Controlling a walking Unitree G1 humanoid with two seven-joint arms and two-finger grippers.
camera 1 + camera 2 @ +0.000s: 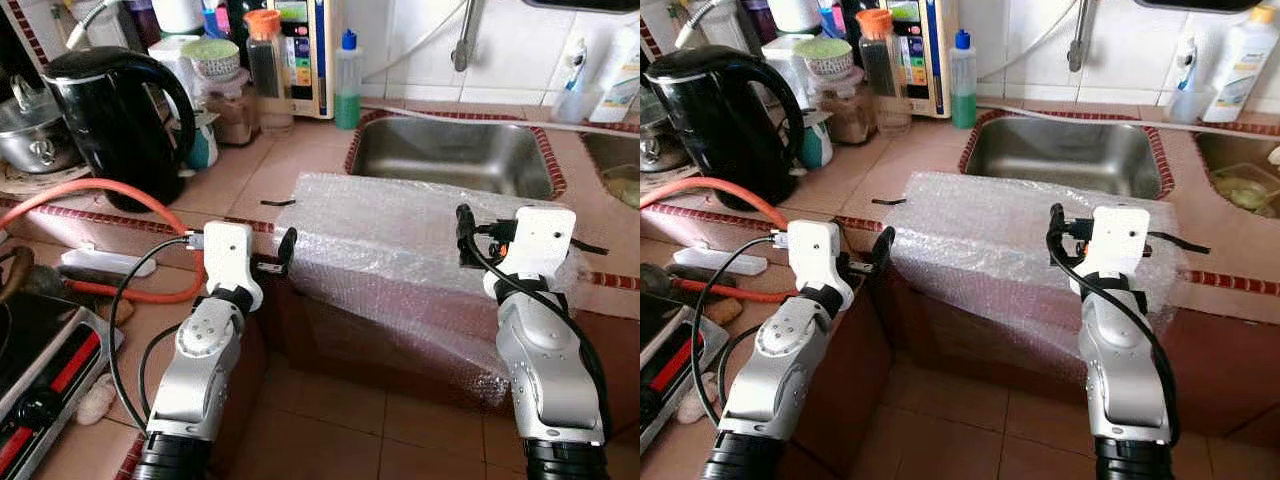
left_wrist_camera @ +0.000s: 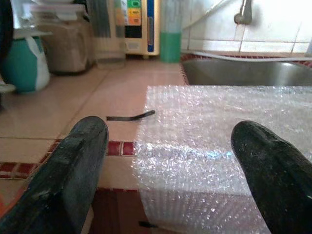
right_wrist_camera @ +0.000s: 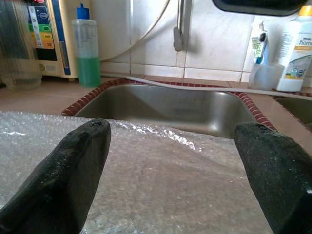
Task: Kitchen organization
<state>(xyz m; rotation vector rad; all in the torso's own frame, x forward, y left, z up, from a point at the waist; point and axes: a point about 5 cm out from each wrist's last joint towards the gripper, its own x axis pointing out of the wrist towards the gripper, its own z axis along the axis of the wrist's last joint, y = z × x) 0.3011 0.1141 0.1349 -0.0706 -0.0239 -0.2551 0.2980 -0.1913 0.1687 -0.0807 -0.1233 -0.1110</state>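
Bubble wrap sheet (image 1: pixel 400 235) draped over front edge of tiled tabletop (image 1: pixel 250 170), just before steel sink (image 1: pixel 450 155), lower part hanging down cabinet front. Left pincer (image 2: pixel 168 161) spread wide at sheet's left corner, one finger over wrap, other over bare tile. Right pincer (image 3: pixel 170 170) spread wide above sheet's right part, facing sink. Small black strip (image 2: pixel 130 116) on tile beside wrap. Black kettle (image 1: pixel 110 120) far left; green soap bottle (image 1: pixel 347 85) against back wall.
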